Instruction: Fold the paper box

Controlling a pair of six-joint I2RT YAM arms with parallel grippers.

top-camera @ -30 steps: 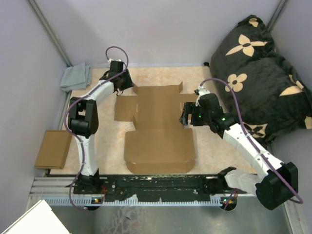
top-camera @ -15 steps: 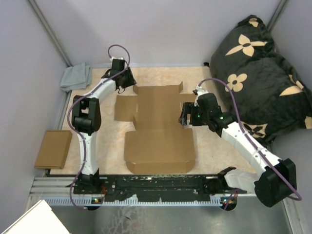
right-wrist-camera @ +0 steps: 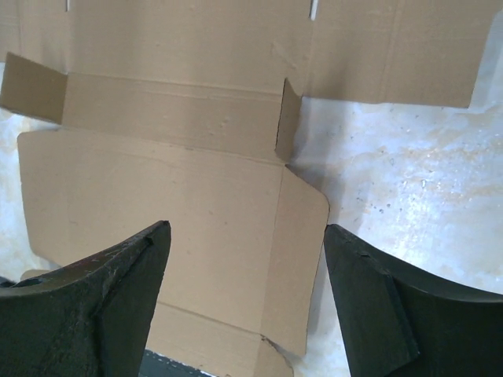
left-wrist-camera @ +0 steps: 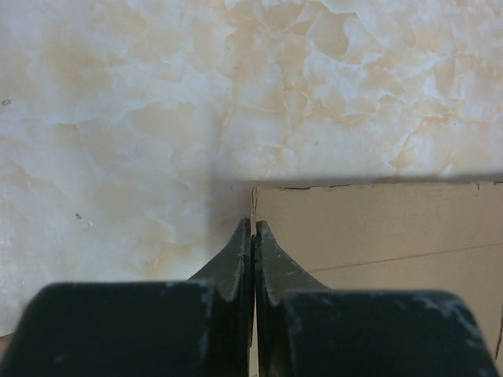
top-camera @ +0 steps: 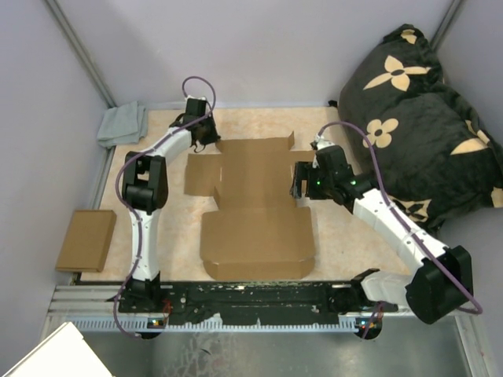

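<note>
Faintly, the paper box [left-wrist-camera: 377, 228] edge shows inside the left end effector [left-wrist-camera: 253, 225].

Brown paper box [top-camera: 255, 206]; black cushion [top-camera: 428, 110], cream flowers

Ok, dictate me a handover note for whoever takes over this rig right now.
Left pincer: shut, and it appears to pinch the far-left corner edge of the paper box.
Right pincer: open, holding nothing, above the box's right side.
Box: lies opened out flat on the table, its large panel nearest the arm bases. One small tab on the right stands up.
Done: no walls folded up yet.
Left: raise the sides and flaps, then close the box.
</note>
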